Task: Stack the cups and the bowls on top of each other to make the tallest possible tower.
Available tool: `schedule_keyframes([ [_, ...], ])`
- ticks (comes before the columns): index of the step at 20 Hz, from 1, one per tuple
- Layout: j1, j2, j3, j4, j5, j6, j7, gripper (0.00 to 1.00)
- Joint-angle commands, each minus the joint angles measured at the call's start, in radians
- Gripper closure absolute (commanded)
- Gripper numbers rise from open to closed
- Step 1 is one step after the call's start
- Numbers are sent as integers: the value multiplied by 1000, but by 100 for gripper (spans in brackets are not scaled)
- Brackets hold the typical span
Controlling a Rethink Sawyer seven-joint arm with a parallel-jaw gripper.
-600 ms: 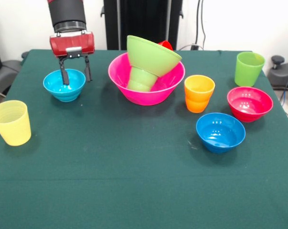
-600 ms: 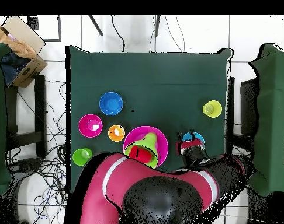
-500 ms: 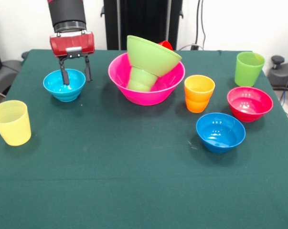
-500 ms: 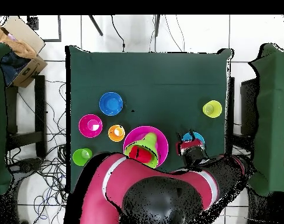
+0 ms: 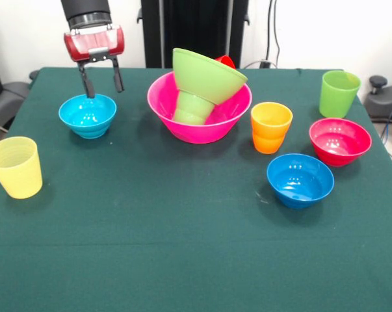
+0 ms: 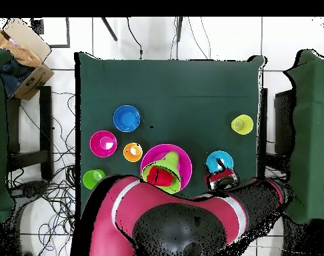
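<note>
I am looking at a tower [image 5: 202, 91] that is only partly built and already leaning. The large pink bowl [image 5: 182, 123] is sitting just above the table's centre in the front view, the small green cup [image 5: 193, 108] is standing upside down inside it, and the lime green bowl [image 5: 205, 77] is resting tilted on that cup with its lower edge against the pink rim at about 2 o'clock. The red cup [image 5: 226, 61] is peeking out behind the lime bowl; overhead it is lying on its side in the bowl, I think, though the arm's edge is crowding that spot. So four pieces are up and six are waiting on the green table [image 5: 182, 247]: the light blue bowl [image 5: 87, 115] at 10 o'clock from the table's centre, the pale yellow cup [image 5: 15, 167] at 9, the orange cup [image 5: 270, 127] and magenta bowl [image 5: 339, 140] at 3, the darker blue bowl [image 5: 300, 179] at 4, and the taller lime green cup [image 5: 339, 93] at 2. The gripper [image 5: 101, 77] is hanging just above the far rim of the light blue bowl, fingers parted by a moderate gap, carrying nothing and touching nothing that I can see
</note>
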Motion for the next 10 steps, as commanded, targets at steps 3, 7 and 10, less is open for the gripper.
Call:
schedule_keyframes([
  [3,-20,6,106,-89,-49,110,99,0],
  [7,-24,2,112,-83,-36,109,81,0],
  [10,-27,0,113,-76,-28,107,58,0],
])
